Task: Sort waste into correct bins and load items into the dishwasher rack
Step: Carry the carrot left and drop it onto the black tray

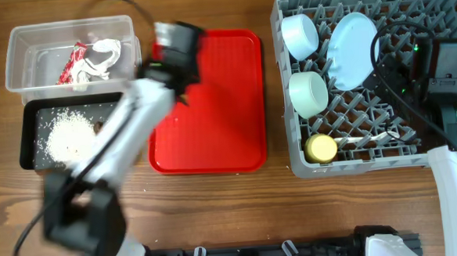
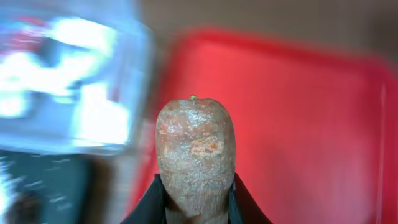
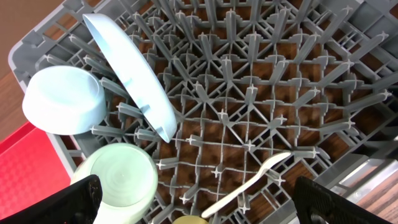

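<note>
The left gripper [image 2: 196, 198] is clamped on the orange-brown root [image 2: 194, 146]. It pinches the near end so the rest juts free, likely for an end-first drop into a bin. The root's long axis runs in line with the fingers, rounded tip pointing straight ahead. The red tray [image 2: 298, 124] lies below and ahead-right of this gripper, the blurred clear tub [image 2: 68, 74] ahead-left. The black tray [image 1: 30, 130], holding rice [image 1: 71, 140], probably suits it. The right gripper [image 3: 199, 202] hangs wide and empty above the rack [image 3: 261, 87].
</note>
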{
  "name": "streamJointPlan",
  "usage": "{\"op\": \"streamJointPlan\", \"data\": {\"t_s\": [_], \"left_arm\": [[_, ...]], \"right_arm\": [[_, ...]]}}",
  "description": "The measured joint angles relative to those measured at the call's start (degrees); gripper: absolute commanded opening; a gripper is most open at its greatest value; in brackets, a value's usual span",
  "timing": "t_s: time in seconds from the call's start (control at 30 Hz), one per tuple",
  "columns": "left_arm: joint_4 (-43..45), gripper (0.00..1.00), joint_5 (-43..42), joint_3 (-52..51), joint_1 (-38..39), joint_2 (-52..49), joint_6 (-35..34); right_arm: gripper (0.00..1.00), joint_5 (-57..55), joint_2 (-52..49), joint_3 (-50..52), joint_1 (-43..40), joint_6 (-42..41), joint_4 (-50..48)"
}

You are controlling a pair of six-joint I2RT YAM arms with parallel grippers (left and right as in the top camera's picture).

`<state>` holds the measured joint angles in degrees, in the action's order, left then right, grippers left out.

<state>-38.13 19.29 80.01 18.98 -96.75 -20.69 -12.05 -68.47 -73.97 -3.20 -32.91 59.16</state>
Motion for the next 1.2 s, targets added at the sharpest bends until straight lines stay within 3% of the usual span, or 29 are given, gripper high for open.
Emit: {"op": "streamJointPlan", "data": {"t_s": [0.1, 0.2, 0.3, 0.53, 0.67, 0.77, 0.87, 1.1, 1.13, 1.17, 1.2], "left_arm": [[-5.07, 0.10, 0.61, 0.15, -10.54, 7.67, -4.20], [-8.85, 0.16, 0.57, 0.07, -21.73, 8.33, -10.38], [-9.01, 0.23, 0.50, -1.81, -29.86, 6.38, -16.70], [-8.50, 0.17, 0.04, -6.88, -39.52, -6.60, -28.06], [-5.27, 0.29, -1.51, -7.32, -40.00, -13.55, -30.95], [-4.85, 0.48, -2.23, -7.32, -40.00, -14.49, -31.61], [-4.52, 0.60, -2.49, -7.32, -40.00, -14.45, -32.02], [-7.76, 0.65, -2.89, -7.32, -40.00, -7.48, -31.98], [-9.29, 0.70, -3.91, -7.32, -40.00, -3.06, -32.00], [-10.12, 0.89, -5.27, -7.32, -40.00, -1.16, -31.93], [-11.28, 1.00, -8.20, -7.32, -40.02, 1.62, -31.91]], "right_arm": [[1.00, 0.04, 0.00, 0.00, 0.00, 0.00, -0.02], [1.00, 0.04, 0.00, 0.00, 0.00, -0.04, -0.04], [1.00, 0.04, 0.00, 0.00, 0.00, -0.20, -0.04], [1.00, 0.04, 0.00, 0.00, 0.00, -0.22, -0.55], [1.00, 0.04, 0.00, 0.00, 0.00, -0.20, -0.98], [1.00, 0.04, 0.00, 0.00, 0.00, -0.22, -1.16], [1.00, 0.04, 0.00, 0.00, 0.00, -0.22, -1.40], [1.00, 0.07, 0.00, 0.00, 0.00, -0.20, -1.81], [1.00, 0.37, 0.00, 0.00, 0.00, 0.09, -2.01], [1.00, 0.85, 0.00, 0.00, 0.00, 0.72, -2.25], [1.00, 2.54, 0.00, 0.00, 0.00, 2.67, -2.62]]}}
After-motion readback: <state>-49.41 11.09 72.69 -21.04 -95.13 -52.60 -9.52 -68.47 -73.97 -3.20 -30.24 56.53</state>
